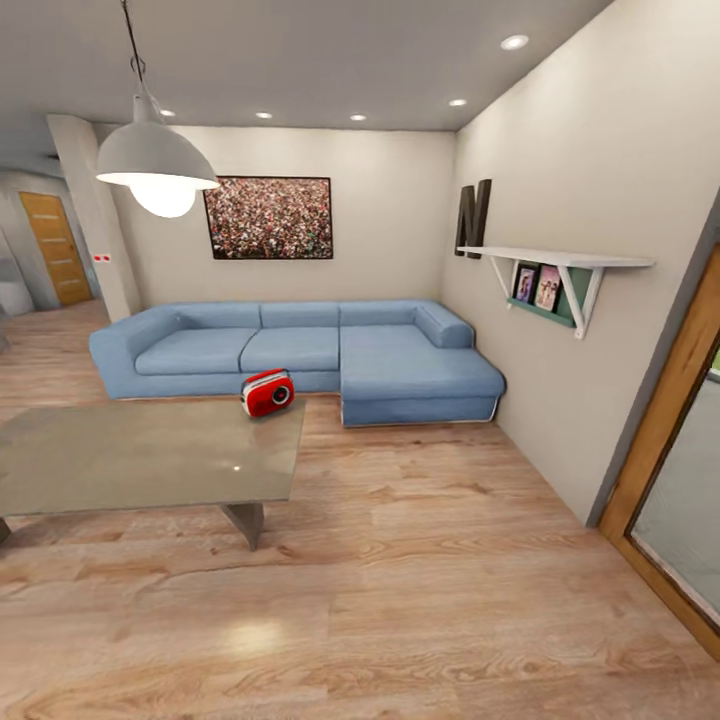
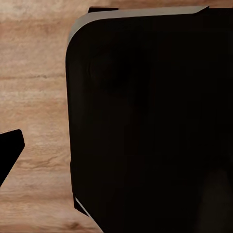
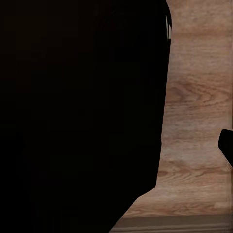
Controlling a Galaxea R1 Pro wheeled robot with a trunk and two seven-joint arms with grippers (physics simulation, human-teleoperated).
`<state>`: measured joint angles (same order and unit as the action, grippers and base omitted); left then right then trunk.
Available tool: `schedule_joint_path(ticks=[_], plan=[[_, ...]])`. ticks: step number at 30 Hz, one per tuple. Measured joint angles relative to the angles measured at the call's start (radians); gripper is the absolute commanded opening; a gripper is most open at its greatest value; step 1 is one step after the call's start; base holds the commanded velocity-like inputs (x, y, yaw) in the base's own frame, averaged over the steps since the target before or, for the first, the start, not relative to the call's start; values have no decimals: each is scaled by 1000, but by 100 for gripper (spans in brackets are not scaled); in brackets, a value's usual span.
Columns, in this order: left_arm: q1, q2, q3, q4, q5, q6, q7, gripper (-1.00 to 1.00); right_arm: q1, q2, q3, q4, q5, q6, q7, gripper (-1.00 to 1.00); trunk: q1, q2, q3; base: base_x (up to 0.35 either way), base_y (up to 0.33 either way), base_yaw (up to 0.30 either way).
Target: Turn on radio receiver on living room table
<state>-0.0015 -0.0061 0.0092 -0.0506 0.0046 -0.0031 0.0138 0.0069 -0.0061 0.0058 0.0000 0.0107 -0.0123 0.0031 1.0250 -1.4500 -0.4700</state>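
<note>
The living room (image 1: 400,560) opens ahead in the head view, with a light wood plank floor (image 1: 430,600) and beige walls. One long blue sectional sofa (image 1: 300,350) runs along the far wall at about 12 o'clock, its chaise end turned toward the camera on the right. One low tabletop (image 1: 130,450), glossy grey-taupe on a grey pedestal, lies at about 10 o'clock, its long axis running left to right across the view.

One white dome lamp (image 1: 157,165) hangs lit at 11 o'clock, and one dark-framed picture (image 1: 268,217) hangs above the sofa. On the right wall sits one white shelf (image 1: 560,262) with two small photo frames beneath it, and a dark letter N (image 1: 473,217) beside it. One orange-brown door (image 1: 55,248) stands far left.

The single radio receiver (image 1: 267,392) stands upright at the tabletop's far right corner, just in front of the sofa. Its red face with the round dial points toward the camera and slightly right, its long axis roughly parallel to the sofa's back.

Both wrist views show a dark robot body part against the plank floor; whether the jaws of either arm are wide or narrow, I cannot tell.
</note>
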Motion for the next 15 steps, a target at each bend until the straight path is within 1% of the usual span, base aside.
schedule_joint_path(ticks=[3,6,15], plan=[[0,0,0,0,0,0,0,100,0,0,-1,0,0,0,0,100,0,0,0,22,0,46],[0,0,0,0,1,0,0,100,-1,1,0,0,0,0,0,100,0,0,0,193,0,13],[0,1,0,0,2,0,0,100,0,1,0,0,0,0,0,100,0,0,0,294,0,2]])
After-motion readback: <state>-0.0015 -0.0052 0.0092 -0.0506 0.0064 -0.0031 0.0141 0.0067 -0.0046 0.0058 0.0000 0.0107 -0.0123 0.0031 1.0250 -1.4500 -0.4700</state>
